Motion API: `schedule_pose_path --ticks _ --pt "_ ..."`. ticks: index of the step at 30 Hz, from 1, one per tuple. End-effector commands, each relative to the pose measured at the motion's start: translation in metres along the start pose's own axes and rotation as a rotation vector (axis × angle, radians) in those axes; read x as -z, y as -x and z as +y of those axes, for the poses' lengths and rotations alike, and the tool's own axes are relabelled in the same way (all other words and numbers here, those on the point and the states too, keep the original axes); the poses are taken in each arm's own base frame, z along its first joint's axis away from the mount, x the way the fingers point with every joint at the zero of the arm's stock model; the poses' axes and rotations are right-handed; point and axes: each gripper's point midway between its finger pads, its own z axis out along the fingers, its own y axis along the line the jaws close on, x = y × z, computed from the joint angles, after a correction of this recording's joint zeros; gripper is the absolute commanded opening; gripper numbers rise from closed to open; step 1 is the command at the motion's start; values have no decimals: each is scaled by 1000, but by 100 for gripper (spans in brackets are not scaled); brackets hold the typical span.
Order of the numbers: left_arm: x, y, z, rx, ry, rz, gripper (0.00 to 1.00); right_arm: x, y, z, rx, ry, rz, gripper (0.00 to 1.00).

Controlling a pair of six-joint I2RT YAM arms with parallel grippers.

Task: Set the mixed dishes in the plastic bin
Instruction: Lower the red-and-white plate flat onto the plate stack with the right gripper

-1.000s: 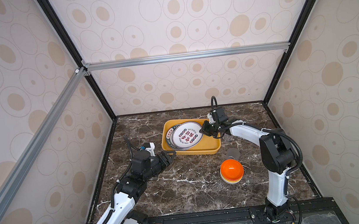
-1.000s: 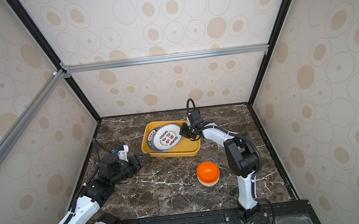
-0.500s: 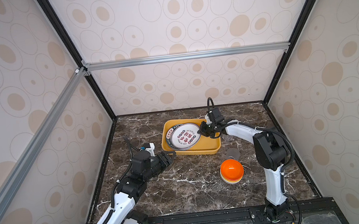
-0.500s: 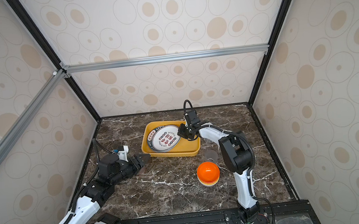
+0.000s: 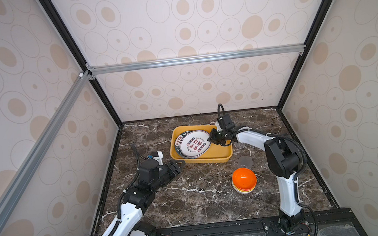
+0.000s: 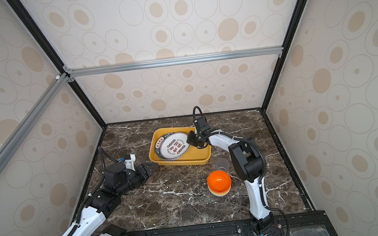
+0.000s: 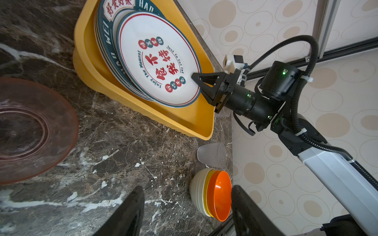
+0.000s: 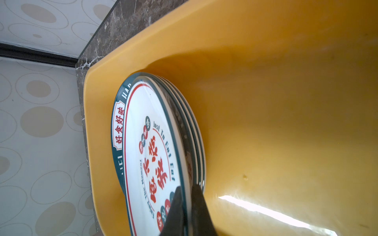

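Right tool (image 7: 196, 78): pinching rim of top plate (image 7: 155, 61), over bin (image 7: 184, 122).
Left tool (image 5: 179, 165): spread, empty.
Risk: thin rim grip may slip; plate could drop onto stack (image 7: 106, 40) and chip.

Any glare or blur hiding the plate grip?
Right wrist view: a glare streak on the plastic bin floor, right gripper soft up close, yet the top plate rim between them reads clearly. Left wrist view: sharp on that grip. Both top views: even light.

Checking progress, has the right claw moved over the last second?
Yes. The right claw, shut on the top plate, has shifted left, away from the bin's right rim.
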Motion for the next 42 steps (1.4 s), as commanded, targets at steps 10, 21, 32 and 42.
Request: schedule_pose_path --ticks 10,21,32,42 --pt "2 2 1 17 -10 -16 67 -12 7 6 2 11 -28 10" --pt "1 0 3 26 -16 -9 67 -20 2 -6 -4 -30 -9 21" --pt "1 -1 4 32 -19 -9 67 -24 0 -5 12 -59 16 25" --pt "1 -2 6 38 -19 -10 67 -30 -4 -1 21 -65 36 26"
